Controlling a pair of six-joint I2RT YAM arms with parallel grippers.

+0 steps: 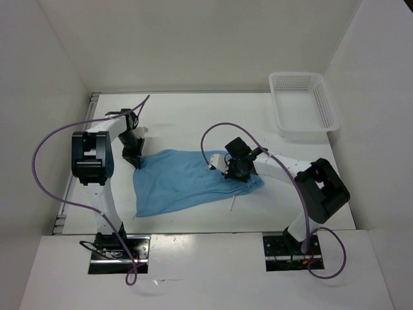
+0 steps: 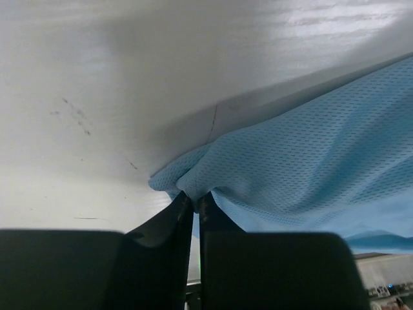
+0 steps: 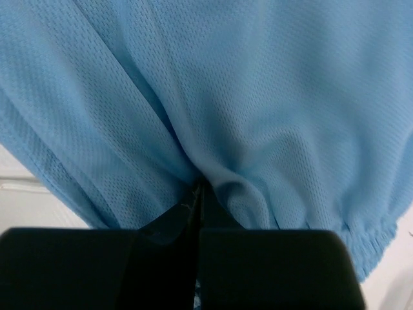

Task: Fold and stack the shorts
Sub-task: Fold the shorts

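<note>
The light sky-blue shorts (image 1: 184, 179) lie spread on the white table between the two arms. My left gripper (image 1: 137, 163) is shut on the shorts' far left corner; the left wrist view shows the mesh fabric (image 2: 310, 148) pinched between the black fingers (image 2: 169, 223). My right gripper (image 1: 237, 173) is shut on the shorts near the right edge; the right wrist view shows fabric (image 3: 258, 97) bunched at the fingertips (image 3: 184, 216) with the gathered waistband (image 3: 377, 242) at lower right. A short piece of white drawstring (image 1: 231, 205) sticks out at the front edge.
A white plastic mesh basket (image 1: 303, 104) stands at the far right corner of the table. White walls close in the table (image 1: 193, 123) on the left, back and right. Purple cables loop above both arms.
</note>
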